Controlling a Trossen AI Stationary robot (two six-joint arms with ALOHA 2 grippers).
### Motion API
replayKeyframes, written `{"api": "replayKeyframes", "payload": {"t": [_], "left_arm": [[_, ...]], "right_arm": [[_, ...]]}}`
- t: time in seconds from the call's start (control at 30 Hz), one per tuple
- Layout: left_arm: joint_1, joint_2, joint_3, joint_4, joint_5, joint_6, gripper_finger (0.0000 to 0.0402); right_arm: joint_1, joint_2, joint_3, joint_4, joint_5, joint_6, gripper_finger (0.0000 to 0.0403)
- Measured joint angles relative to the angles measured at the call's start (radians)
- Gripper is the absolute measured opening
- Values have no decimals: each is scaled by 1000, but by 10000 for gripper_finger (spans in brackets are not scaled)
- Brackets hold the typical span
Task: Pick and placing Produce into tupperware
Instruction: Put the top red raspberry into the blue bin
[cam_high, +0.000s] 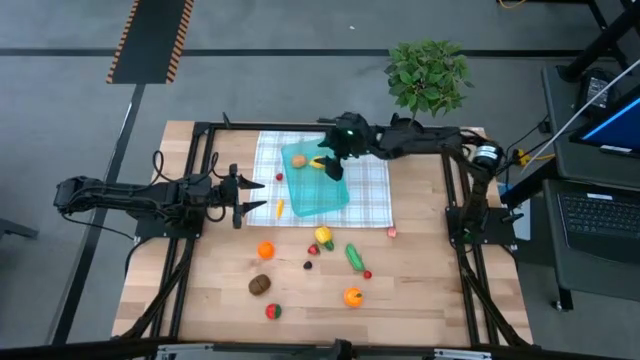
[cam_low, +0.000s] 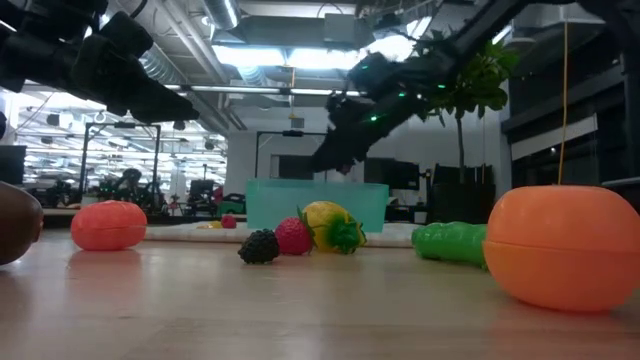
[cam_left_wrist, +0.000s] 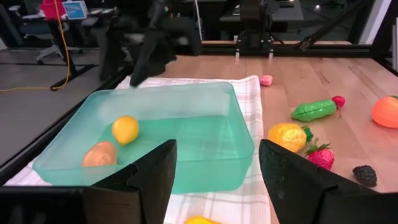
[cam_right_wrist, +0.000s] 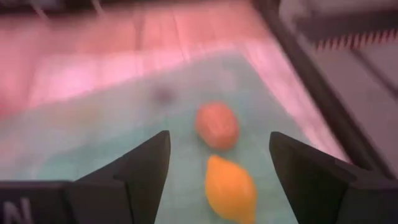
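The teal tupperware (cam_high: 318, 186) stands on a checked cloth (cam_high: 370, 190). On its floor lie a yellow lemon (cam_right_wrist: 231, 188) and a brownish-orange potato (cam_right_wrist: 217, 124). My right gripper (cam_right_wrist: 219, 138) hangs open above these two at the container's far end (cam_high: 331, 167), touching nothing. My left gripper (cam_left_wrist: 217, 149) waits open at the container's left side (cam_high: 254, 201), clear of it. More produce lies outside it: a carrot on the cloth and, on the wood nearer the front, two oranges (cam_high: 265, 250) (cam_high: 352, 296), a cucumber (cam_high: 354, 256), a kiwi (cam_high: 260, 285) and red berries (cam_high: 313, 250).
A leafy potted plant (cam_high: 428, 75) stands at the table's far right corner. A yellow fruit with green leaves (cam_high: 323, 237), a blackberry (cam_high: 308, 265) and a strawberry (cam_high: 273, 311) lie among the loose produce. A small pink piece (cam_high: 392, 232) sits by the cloth's near right corner.
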Motion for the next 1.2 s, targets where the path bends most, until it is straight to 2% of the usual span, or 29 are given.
{"api": "replayKeyframes", "payload": {"t": [0.2, 0.57, 0.8, 1.03, 1.2], "left_arm": [[0, 0, 0, 0, 0, -1, 221], [0, 0, 0, 8, 0, -1, 221], [0, 0, 0, 9, 0, -5, 221], [3, 0, 0, 9, -1, -27, 221], [42, 12, 0, 8, -45, -32, 221]], "right_arm": [[30, -131, -248, 277, -37, 2, 274], [119, -310, -583, 575, -38, 83, 274], [157, -344, -682, 748, -37, 94, 274], [159, -343, -736, 776, -44, 138, 274], [158, -343, -783, 909, -45, 137, 274]]}}
